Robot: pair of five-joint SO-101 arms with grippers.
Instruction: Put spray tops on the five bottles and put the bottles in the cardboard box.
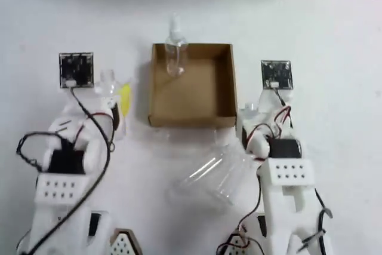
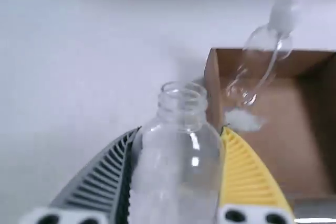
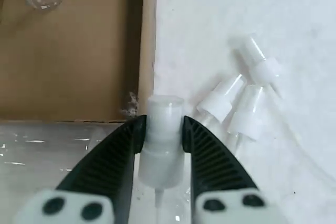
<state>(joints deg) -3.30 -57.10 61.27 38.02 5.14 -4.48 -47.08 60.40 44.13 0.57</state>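
From above, the cardboard box (image 1: 197, 97) sits mid-counter (image 1: 322, 28), a capped bottle (image 1: 175, 52) leaning on its far wall, clear bottles (image 1: 221, 174) lying nearer. Left wrist: the left jaws grasp an uncapped bottle (image 2: 176, 150) left of the box. Right wrist: the right jaws clench a spray top (image 3: 161, 135); three loose tops (image 3: 218, 103) lie right of the box.

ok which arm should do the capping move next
Right, probably: the right gripper is shut on a spray top, while the left gripper just holds the uncapped bottle.
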